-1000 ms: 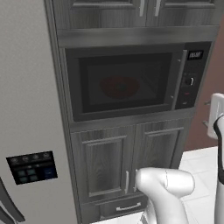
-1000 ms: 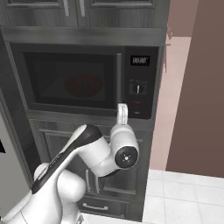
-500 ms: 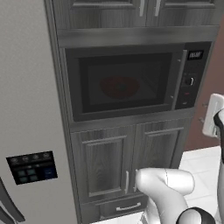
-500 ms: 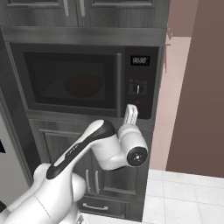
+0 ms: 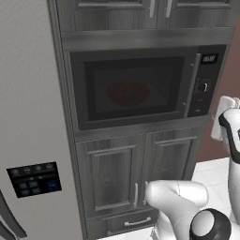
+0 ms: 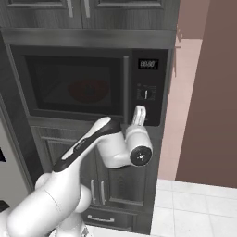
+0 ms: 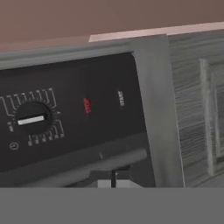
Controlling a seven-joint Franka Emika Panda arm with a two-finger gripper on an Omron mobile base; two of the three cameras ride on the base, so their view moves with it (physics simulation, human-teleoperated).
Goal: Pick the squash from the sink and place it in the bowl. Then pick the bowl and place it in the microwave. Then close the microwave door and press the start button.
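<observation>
The microwave [image 5: 136, 89] is built into dark cabinets, and its microwave door [image 6: 74, 88] is closed. Through the tinted window the red bowl [image 5: 127, 93] [image 6: 88, 90] shows dimly inside. The squash is hidden and the sink is out of view. My gripper [image 6: 139, 110] [image 7: 113, 178] is shut with nothing in it. It is held close in front of the lower part of the black control panel [image 6: 147, 88] [image 5: 205, 84]. In the hand view the panel lies rolled sideways, with a round dial [image 7: 31, 119], a red label [image 7: 87, 105] and a white label [image 7: 120, 98].
A tall grey refrigerator [image 5: 28, 117] with a dispenser panel [image 5: 33, 179] stands left of the microwave. Panelled cabinet doors [image 5: 117, 173] and a drawer [image 5: 126, 222] sit below it. A brown wall [image 6: 208, 92] and white tile floor [image 6: 194, 208] lie to the right.
The hand has moved right and slightly up, closer to the control panel, and its fingers have come together. The microwave and the bowl have not moved.
</observation>
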